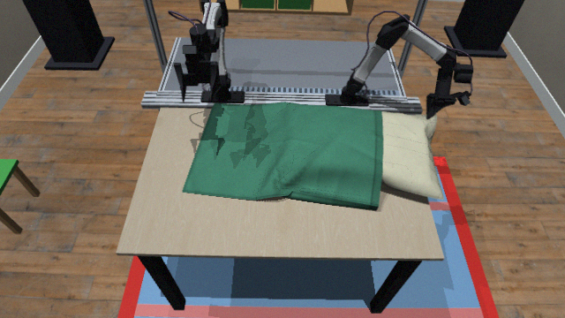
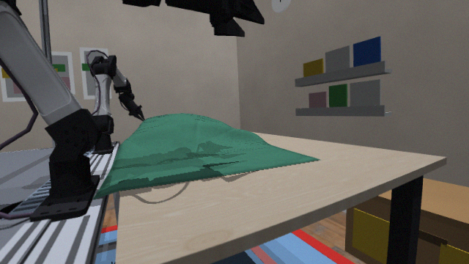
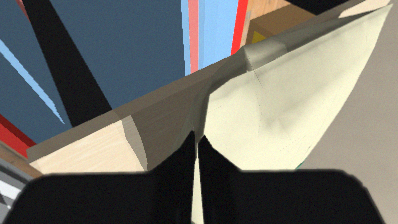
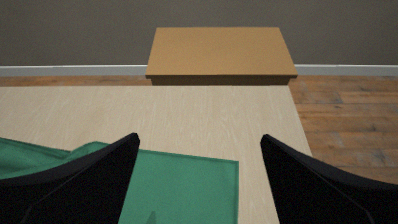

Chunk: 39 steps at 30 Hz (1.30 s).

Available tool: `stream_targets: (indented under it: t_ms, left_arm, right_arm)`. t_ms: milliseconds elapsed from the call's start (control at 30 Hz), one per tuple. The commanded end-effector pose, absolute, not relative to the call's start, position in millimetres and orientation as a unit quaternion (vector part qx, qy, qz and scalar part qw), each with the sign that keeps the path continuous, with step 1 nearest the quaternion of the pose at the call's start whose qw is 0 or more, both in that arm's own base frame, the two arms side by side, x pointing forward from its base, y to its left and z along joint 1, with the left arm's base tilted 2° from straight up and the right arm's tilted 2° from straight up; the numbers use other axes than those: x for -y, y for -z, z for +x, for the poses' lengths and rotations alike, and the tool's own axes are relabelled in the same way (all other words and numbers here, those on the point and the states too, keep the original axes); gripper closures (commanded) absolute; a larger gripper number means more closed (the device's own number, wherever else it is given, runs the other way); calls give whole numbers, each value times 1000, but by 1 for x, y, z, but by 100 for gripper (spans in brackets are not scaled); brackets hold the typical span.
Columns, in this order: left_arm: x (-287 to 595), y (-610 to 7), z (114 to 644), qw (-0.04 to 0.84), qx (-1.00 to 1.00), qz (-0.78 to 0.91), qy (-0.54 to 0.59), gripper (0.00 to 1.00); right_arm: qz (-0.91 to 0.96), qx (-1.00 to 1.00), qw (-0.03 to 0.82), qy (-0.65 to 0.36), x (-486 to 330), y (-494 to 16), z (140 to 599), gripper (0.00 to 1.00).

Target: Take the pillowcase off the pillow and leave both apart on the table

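Observation:
The green pillowcase (image 1: 327, 141) (image 2: 183, 139) (image 4: 185, 185) lies across the table, flat at its closed left end and bulging toward its open right end in the top view. The cream pillow (image 1: 403, 155) (image 3: 300, 90) sticks out of that opening and reaches past the table's right edge. The rest of it is hidden inside the case. My left gripper (image 1: 429, 117) (image 2: 143, 119) (image 3: 196, 134) is shut on the pillow's back outer corner, pulling it into a peak. My right gripper (image 2: 253, 28) (image 4: 200, 136) is open and empty, high above the case's closed end.
The table (image 1: 282, 234) (image 2: 330, 180) (image 4: 200, 112) shows in front of the case and left of it. The metal rail (image 1: 282, 98) with both arm bases runs along the back edge, close to the case's back side. A wooden cabinet (image 4: 220, 52) stands beyond the table.

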<state>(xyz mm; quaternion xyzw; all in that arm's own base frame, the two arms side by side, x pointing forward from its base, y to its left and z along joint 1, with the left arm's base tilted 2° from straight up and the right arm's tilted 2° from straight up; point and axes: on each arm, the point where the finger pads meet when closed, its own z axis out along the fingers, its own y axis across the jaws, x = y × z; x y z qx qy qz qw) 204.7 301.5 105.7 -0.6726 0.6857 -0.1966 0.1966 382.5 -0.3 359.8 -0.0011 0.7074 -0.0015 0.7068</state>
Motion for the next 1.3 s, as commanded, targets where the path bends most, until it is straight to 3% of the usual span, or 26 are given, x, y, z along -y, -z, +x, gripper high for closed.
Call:
stream_targets:
  t_ms: [0,333,767,933,1067,1200,1233,1267]
  left_arm:
    - [-334,-117,208,235,-690,-662,176,99]
    - [-334,-123,211,246,-692,-657,171,99]
    - [-320,-76,211,211,-693,-662,193,99]
    - [-325,-98,212,244,-697,-651,175,99]
    - [-320,-64,209,210,-691,-664,193,99]
    - [-328,-86,212,239,-696,-654,177,99]
    - [-320,-78,212,226,-696,-656,185,99]
    - [-318,-76,212,223,-696,-656,186,99]
  right_arm:
    - [-7,-712,702,-5,-4,-358,380,0]
    - [-7,-712,702,-5,-4,-358,380,0]
    - [-7,-712,702,-5,-4,-358,380,0]
    - [-7,-712,702,-5,-4,-358,380,0]
    - [-7,-712,702,-5,-4,-358,380,0]
    - [-7,-712,702,-5,-4,-358,380,0]
    - [-7,-712,702,-5,-4,-358,380,37]
    - [-7,-712,702,-5,-4,-358,380,37]
